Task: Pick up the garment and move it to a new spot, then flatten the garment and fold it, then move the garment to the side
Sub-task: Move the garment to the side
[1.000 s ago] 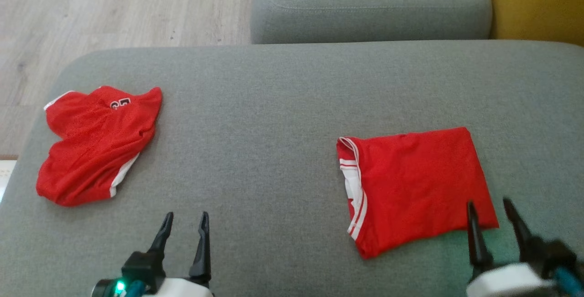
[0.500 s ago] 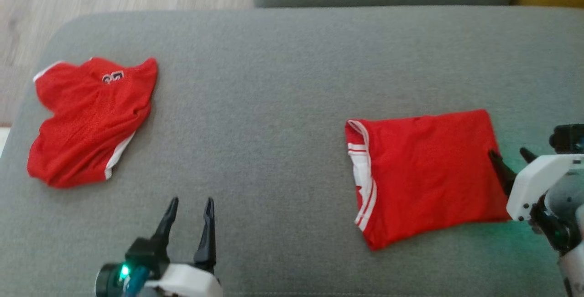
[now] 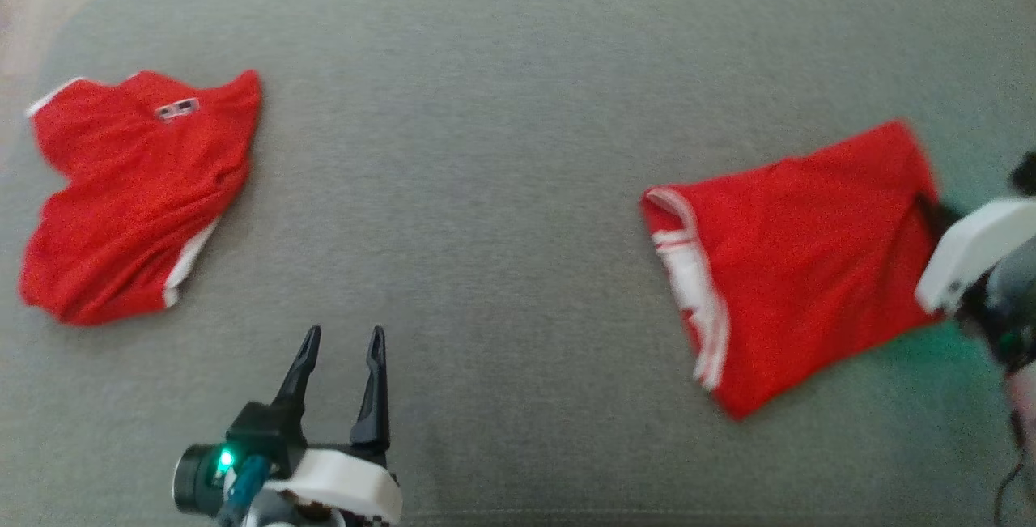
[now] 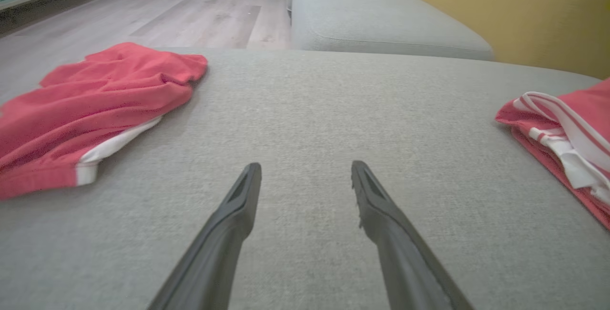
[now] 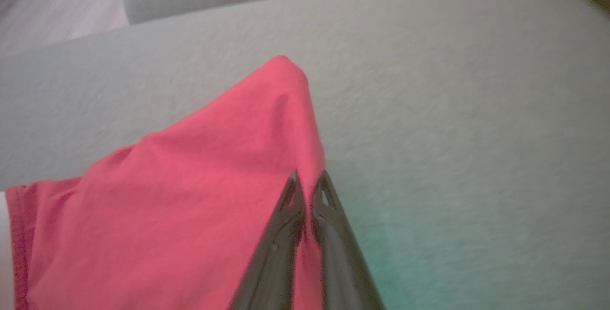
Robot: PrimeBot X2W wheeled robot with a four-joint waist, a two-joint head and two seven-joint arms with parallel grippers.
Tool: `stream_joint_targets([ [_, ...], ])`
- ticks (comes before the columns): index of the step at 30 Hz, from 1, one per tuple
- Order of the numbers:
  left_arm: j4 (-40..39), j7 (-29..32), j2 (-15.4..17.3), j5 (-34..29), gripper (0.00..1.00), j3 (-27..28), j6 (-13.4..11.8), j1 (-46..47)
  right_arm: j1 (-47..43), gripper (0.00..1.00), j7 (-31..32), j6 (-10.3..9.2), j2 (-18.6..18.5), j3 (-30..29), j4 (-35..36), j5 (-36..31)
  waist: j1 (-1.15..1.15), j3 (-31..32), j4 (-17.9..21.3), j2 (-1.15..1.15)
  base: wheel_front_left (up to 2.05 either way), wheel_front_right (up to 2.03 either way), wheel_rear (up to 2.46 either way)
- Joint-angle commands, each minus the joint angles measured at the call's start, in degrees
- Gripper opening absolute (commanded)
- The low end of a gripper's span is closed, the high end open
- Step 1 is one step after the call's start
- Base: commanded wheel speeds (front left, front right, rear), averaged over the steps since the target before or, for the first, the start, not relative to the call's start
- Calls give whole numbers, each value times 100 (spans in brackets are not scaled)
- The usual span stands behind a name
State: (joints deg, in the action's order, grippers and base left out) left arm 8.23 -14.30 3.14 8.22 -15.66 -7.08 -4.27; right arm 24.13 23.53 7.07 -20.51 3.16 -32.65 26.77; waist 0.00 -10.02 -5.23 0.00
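Note:
The garment [image 3: 793, 268] is a folded red shirt with white-striped trim, lying on the right of the grey sofa cushion [image 3: 486, 146]. My right gripper [image 3: 927, 211] is shut on its right edge. In the right wrist view the fingers [image 5: 309, 176] pinch the red cloth [image 5: 190, 195], which rises into a peak just beyond them. My left gripper [image 3: 344, 337] hovers open over bare cushion near the front edge, holding nothing. In the left wrist view its fingers [image 4: 306, 167] stand wide apart, with the garment's striped end [image 4: 567, 143] at far right.
A second red garment [image 3: 133, 195], crumpled with white trim, lies at the cushion's left end [image 4: 95, 105]. Another grey cushion [image 4: 381, 19] sits behind, with a yellow backrest [image 4: 500, 10] to its right. Wooden floor [image 4: 167, 10] lies beyond the left edge.
The head camera has tilted down. My right gripper moved from the garment's near right corner to its right edge and shut on it; the garment has skewed, right side pulled. The left gripper stayed open.

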Motion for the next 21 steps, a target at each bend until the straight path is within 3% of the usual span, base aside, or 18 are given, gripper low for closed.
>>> stream_joint_targets([
  [1,-216,-70,-26,-25,100,192,28,313,513,0,-271,42,-327,-143,12,-316,0,-255,364,0,0,0,0],
  [9,-438,-70,-26,-153,100,51,114,735,1362,0,-746,42,-974,-981,-486,-1374,0,-890,761,0,0,0,0],
  [13,-574,-70,-26,-264,100,6,148,925,1780,0,-1036,42,-1286,-1768,-703,-2182,0,-1230,742,0,0,0,0],
  [18,-676,-70,-26,-365,100,76,154,1016,2170,0,-1405,42,-1387,-2736,-944,-3175,0,-1456,622,0,0,0,0],
  [19,-690,-70,-26,-366,100,97,140,1018,2216,4,-1490,42,-1365,-2852,-967,-3363,0,-1474,601,0,0,0,0],
  [20,-698,-70,-26,-359,100,118,129,1013,2246,96,-1599,42,-1331,-2920,-976,-3537,0,-1476,584,0,0,0,0],
  [21,-700,-70,-26,-353,100,137,120,1003,2270,100,-1671,42,-1298,-3009,-1008,-3697,0,-1461,569,0,0,0,0],
])
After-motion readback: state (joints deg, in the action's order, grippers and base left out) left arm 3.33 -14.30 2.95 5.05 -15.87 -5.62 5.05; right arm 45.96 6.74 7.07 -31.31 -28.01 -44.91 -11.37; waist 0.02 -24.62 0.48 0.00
